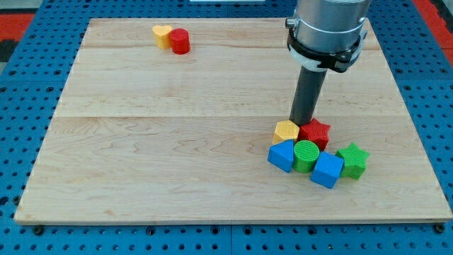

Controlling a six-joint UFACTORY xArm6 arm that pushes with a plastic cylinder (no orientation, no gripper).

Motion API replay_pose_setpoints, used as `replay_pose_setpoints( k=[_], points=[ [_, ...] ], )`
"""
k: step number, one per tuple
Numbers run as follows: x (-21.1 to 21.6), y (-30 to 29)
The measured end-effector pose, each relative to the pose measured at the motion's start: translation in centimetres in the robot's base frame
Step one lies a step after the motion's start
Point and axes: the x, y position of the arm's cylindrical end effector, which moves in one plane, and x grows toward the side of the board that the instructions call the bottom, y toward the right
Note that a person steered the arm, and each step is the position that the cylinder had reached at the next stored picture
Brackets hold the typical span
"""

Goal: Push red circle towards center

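The red circle (180,41) is a short red cylinder near the view's top left of the wooden board (170,149). A yellow heart-shaped block (163,35) touches its left side. My tip (303,122) is far to the right and lower, just above a cluster of blocks: a yellow hexagon (287,130), a red star (315,132), a blue block (282,155), a green circle (306,155), a blue cube (327,170) and a green star (352,160). The tip sits at the gap between the yellow hexagon and the red star.
The arm's grey body (329,28) hangs over the board's top right. A blue pegboard surface (21,142) surrounds the board on all sides.
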Motion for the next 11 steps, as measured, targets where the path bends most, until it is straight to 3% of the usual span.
replay_pose_setpoints(
  k=[1, 2, 4, 5, 7, 8, 9, 11],
  points=[
    [-1.0, -0.4],
    [-3.8, -6.1],
    [-6.9, -23.7],
    [-10.7, -31.0],
    [-25.4, -30.4],
    [-25.0, -24.5],
    [-21.4, -20.1],
    [-14.3, -17.2]
  ],
)
